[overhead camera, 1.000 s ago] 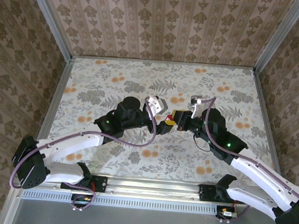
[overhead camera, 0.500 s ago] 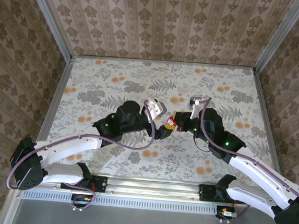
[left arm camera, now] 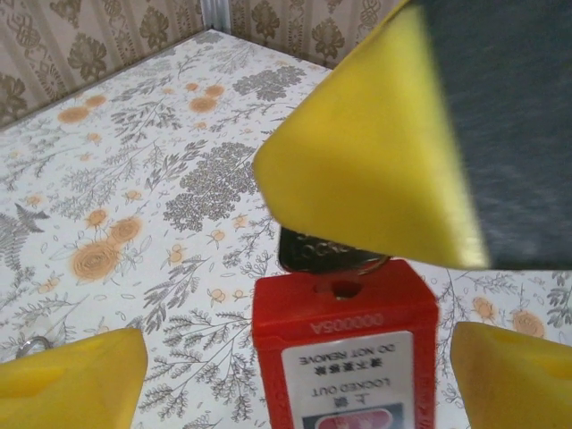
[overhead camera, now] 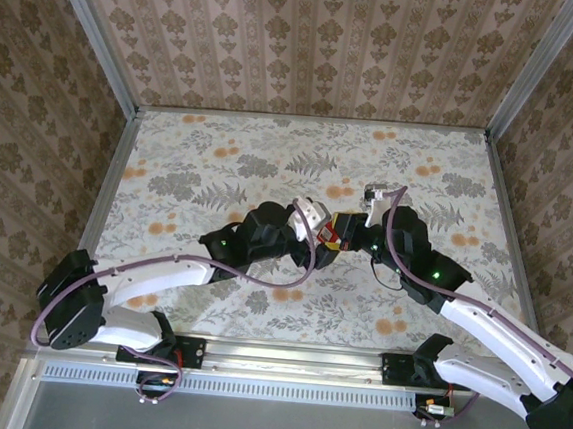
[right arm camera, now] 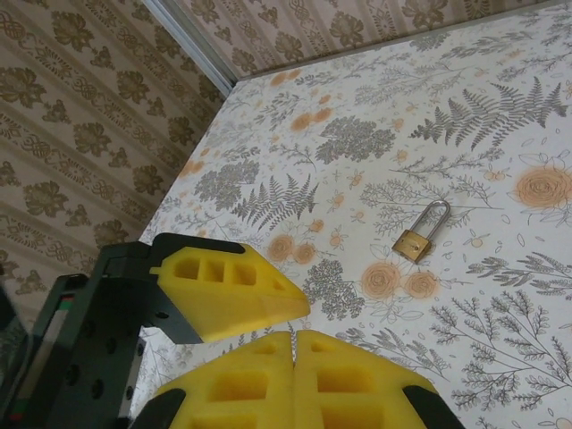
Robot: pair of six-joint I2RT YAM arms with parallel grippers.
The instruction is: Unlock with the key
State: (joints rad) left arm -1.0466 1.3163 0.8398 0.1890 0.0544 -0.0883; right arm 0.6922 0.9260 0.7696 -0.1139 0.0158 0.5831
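The key (left arm camera: 322,254) shows as a dark metal head in the keyhole of a red padlock labelled "LOCKED OUT". Its head pokes out from under the yellow pads of my right gripper (right arm camera: 295,338), which is shut on it above the table. My left gripper (left arm camera: 299,357) is open, a finger on each side of the red padlock with a gap on both sides. From above, the left gripper (overhead camera: 326,240) and right gripper (overhead camera: 346,227) meet nose to nose at the table's middle, with the red padlock (overhead camera: 334,239) between them. The brass padlock (right arm camera: 413,243) lies flat on the table, apart from both.
The flowered table top (overhead camera: 221,159) is bounded by patterned walls on three sides with metal corner posts (overhead camera: 91,37). One yellow finger (right arm camera: 223,286) of the left gripper sits close beside the right gripper's pads. Both arms' cables (overhead camera: 291,275) loop near the centre.
My left arm has come down, bringing its open fingers around the red padlock. The right arm and the key have stayed almost still.
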